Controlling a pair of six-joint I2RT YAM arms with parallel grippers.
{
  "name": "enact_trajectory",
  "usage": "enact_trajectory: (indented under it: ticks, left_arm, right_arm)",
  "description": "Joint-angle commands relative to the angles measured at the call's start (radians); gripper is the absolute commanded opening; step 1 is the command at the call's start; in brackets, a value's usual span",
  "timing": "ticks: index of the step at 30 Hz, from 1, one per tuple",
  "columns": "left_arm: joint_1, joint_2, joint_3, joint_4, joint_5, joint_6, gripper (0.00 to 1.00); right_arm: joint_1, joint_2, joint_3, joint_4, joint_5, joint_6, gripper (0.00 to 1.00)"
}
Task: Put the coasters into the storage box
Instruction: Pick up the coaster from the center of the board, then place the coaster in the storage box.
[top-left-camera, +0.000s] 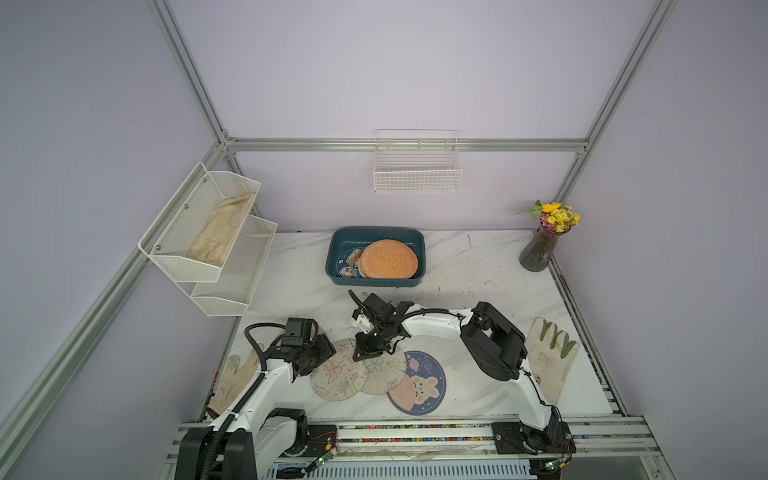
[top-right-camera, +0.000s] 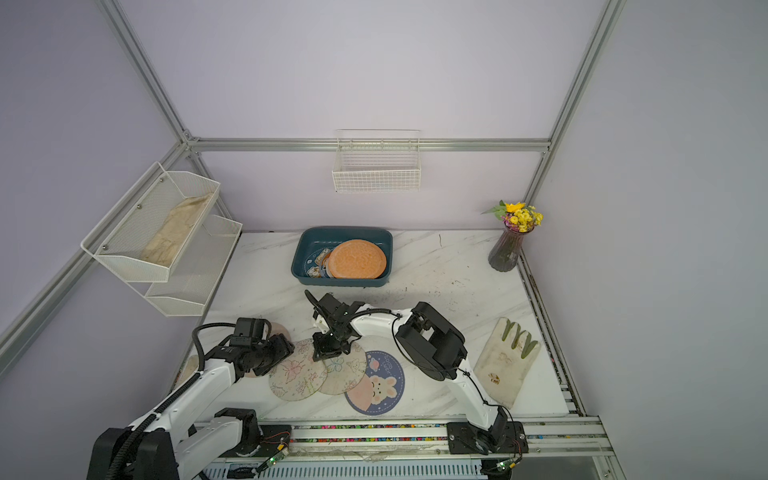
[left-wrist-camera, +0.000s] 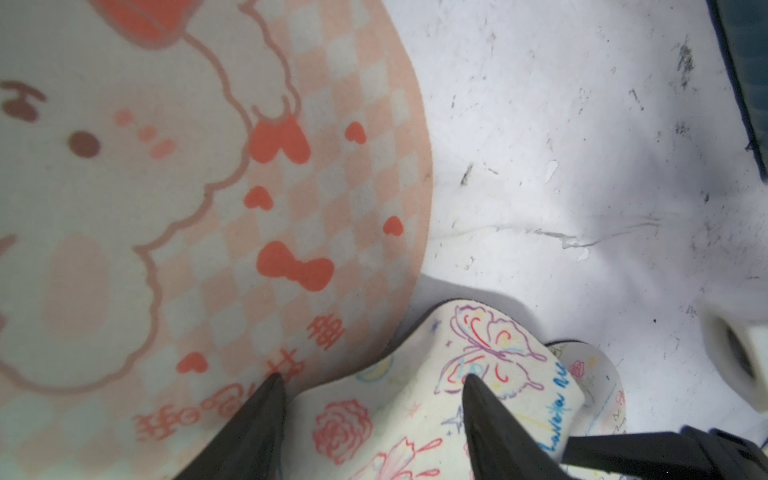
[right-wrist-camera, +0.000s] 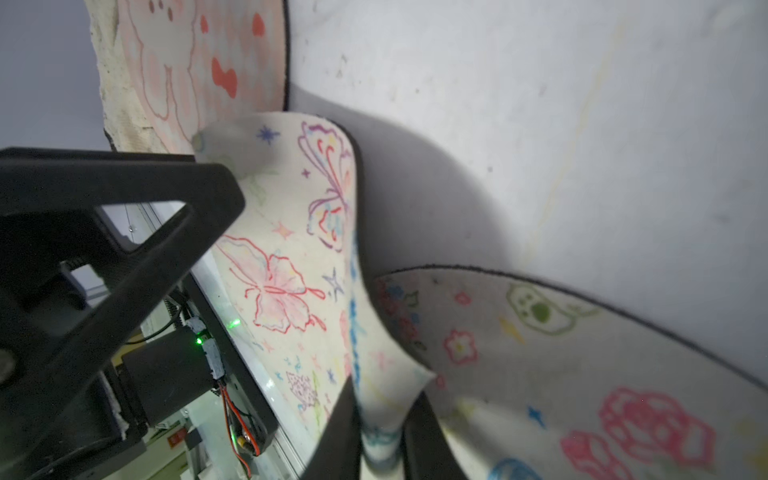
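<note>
Right wrist: cream, butterfly-printed coaster (right-wrist-camera: 291, 270)

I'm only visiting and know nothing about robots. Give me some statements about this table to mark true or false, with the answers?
1. The right pincer pinches the edge of the butterfly coaster. True.
2. The storage box is empty. False: it holds coasters, with the orange coaster on top.
3. The left pincer is shut tight. False: its jaws stand apart.
4. A glove lies in the mesh shelf on the wall. True.
5. The vase has tipped over. False: it stands upright, holding flowers.
</note>
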Motion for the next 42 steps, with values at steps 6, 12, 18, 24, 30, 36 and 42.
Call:
enact_trajectory:
  ticks: [6,12,18,24,30,36,42]
  left_arm:
    - [-0.002,0.007,-0.03,-0.006,0.061,0.013,0.8]
    - [-0.002,0.019,0.003,-0.001,0.069,0.016,0.91]
    - [-0.002,0.037,0.041,0.016,0.093,0.02,0.95]
    - [-0.002,0.064,0.08,0.037,0.12,0.046,0.96]
    - [-0.003,0.093,0.117,0.049,0.154,0.087,0.97]
    - [-0.011,0.109,0.139,0.05,0.17,0.127,0.97]
    - [-0.029,0.116,0.14,0.066,0.18,0.132,0.97]
  right_arm:
    - [-0.009,-0.038,-0.002,-0.019,-0.007,0.018,0.0]
    - [-0.059,-0.115,0.024,-0.088,-0.015,0.022,0.0]
    - [-0.101,-0.129,0.142,-0.214,-0.011,-0.034,0.0]
    - [-0.15,-0.093,0.311,-0.316,-0.006,-0.086,0.0]
    - [-0.212,-0.032,0.509,-0.393,-0.012,-0.128,0.0]
    - [-0.276,0.053,0.707,-0.405,-0.031,-0.137,0.0]
    - [-0.309,0.207,0.973,-0.404,-0.046,-0.138,0.0]
